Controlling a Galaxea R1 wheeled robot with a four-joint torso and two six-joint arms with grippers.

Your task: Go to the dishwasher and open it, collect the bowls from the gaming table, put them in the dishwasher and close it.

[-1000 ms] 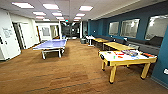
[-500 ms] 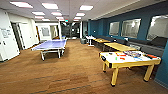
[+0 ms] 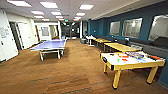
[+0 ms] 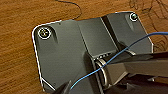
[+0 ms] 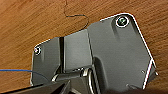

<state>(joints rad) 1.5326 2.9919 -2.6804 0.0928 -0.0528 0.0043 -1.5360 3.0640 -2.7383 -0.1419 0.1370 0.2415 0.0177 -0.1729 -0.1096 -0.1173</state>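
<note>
Left gripper: your left wrist camera looks down past the robot's own dark plate onto wood-grain floor (image 4: 17,50); you cannot tell how this gripper stands.
Right gripper: the same from your right wrist camera, dark plate above the same wood-grain floor; you cannot tell this gripper's state either.
Gaming table (image 3: 131,62): you see it in the head view at the right, near the robot. It has a glossy white top, yellow sides and yellow legs, with a black slot at the end facing you. It is well apart from both arms, which hang over bare floor.
Items on the table (image 3: 123,58): small coloured things, red, orange and green among them, lie scattered on the white top. They are too blurred for you to tell which are bowls.
Ping-pong table (image 3: 50,45): blue top, pale legs, standing to the left and farther back in the room, well apart from the gaming table.
Long tables (image 3: 120,46): yellow-topped tables run in a row behind the gaming table, along the dark blue wall (image 3: 100,27) with its windows.
Left side: white wall with doors.
Far end: the room runs on into a dimmer corridor, with a dark bin (image 3: 83,41) near the middle.
Ceiling: rows of bright light panels.
</note>
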